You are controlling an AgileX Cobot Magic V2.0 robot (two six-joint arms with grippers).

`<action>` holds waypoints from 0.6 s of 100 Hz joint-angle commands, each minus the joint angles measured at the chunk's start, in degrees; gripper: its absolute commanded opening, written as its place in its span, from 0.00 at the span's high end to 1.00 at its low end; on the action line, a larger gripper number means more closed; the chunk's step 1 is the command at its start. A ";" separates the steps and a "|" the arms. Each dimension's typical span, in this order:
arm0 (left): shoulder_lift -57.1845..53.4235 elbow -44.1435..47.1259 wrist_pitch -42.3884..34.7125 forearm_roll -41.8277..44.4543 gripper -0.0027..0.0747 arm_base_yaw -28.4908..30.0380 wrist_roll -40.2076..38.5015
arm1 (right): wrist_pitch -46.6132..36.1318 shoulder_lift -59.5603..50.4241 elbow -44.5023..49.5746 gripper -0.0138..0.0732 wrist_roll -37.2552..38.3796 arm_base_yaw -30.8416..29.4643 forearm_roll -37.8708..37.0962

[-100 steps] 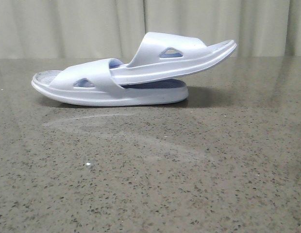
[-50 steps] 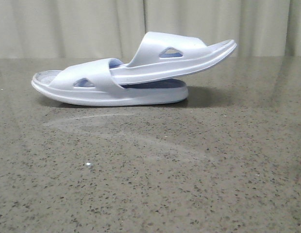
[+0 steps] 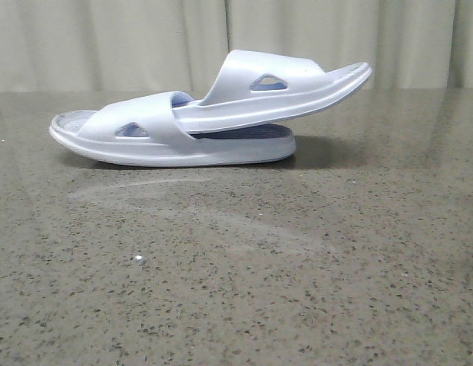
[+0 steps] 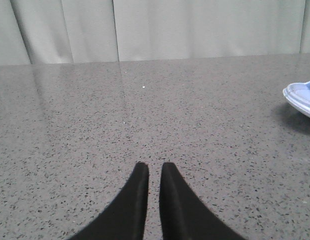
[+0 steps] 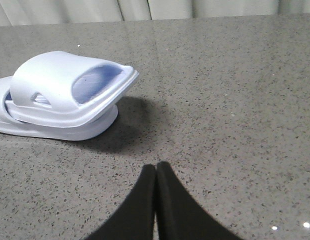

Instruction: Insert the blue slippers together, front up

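the blue slippers [image 3: 210, 114] sit nested on the speckled grey surface [image 3: 236, 267]: the lower slipper [image 3: 145, 145] lies flat, and the upper slipper [image 3: 275, 95] is slid under its strap, its free end tilted up to the right. the left end effector [image 4: 150, 167] hovers over bare surface with its fingers nearly together, holding nothing. the right end effector [image 5: 156, 167] has its fingers pressed together, empty, apart from the slippers.

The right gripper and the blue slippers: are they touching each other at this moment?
Apart. In the right wrist view, bare table lies between the right gripper and the blue slippers.
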 commanded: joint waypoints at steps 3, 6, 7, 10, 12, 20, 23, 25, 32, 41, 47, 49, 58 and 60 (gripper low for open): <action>-1.67 0.56 -4.00 -0.51 0.95 0.15 -0.58 | -2.26 -0.16 -1.44 0.93 -0.71 0.16 0.79; -1.67 0.56 -4.00 -0.51 0.95 0.15 -0.58 | -2.38 -0.16 -1.44 0.93 -0.71 0.16 0.79; -1.67 0.56 -4.00 -0.51 0.95 0.15 -0.58 | -2.51 -0.16 -1.44 0.93 -0.71 0.16 0.79; -1.67 0.56 -4.00 -0.51 0.95 0.15 -0.58 | -3.10 -0.16 -1.44 0.93 -0.71 0.16 0.79; -1.67 0.56 -4.00 -0.51 0.95 0.15 -0.58 | -3.56 -0.16 -1.44 0.93 -0.71 0.16 0.79; -1.67 0.56 -4.00 -0.51 0.95 0.15 -0.58 | -4.45 -0.38 -1.44 0.93 0.04 0.16 -0.27; -1.67 0.56 -4.00 -0.51 0.95 0.15 -0.58 | -4.72 -0.99 -1.44 0.93 2.22 0.16 -3.13; -1.67 0.56 -4.00 -0.51 0.95 0.15 -0.58 | -4.87 -1.43 -1.44 0.93 4.85 0.16 -6.25; -1.67 0.56 -4.00 -0.51 0.95 0.15 -0.58 | -5.41 -3.23 -1.30 0.93 18.52 0.04 -20.83; -1.67 0.56 -4.00 -0.51 0.95 0.15 -0.58 | -6.39 -6.48 0.07 0.93 36.38 -0.77 -39.89; -1.67 0.56 -4.00 -0.51 0.95 0.15 -0.58 | -7.81 -9.86 2.59 0.93 42.58 -1.89 -47.25; -1.67 0.56 -4.00 -0.51 0.95 0.15 -0.58 | -8.47 -11.13 3.31 0.93 43.31 -2.31 -48.61; -1.67 0.56 -4.00 -0.51 0.95 0.15 -0.58 | -11.35 -17.39 8.61 0.93 44.45 -4.22 -50.23; -1.67 0.56 -4.00 -0.51 0.95 0.15 -0.58 | -11.75 -18.96 9.84 0.93 44.83 -4.75 -50.74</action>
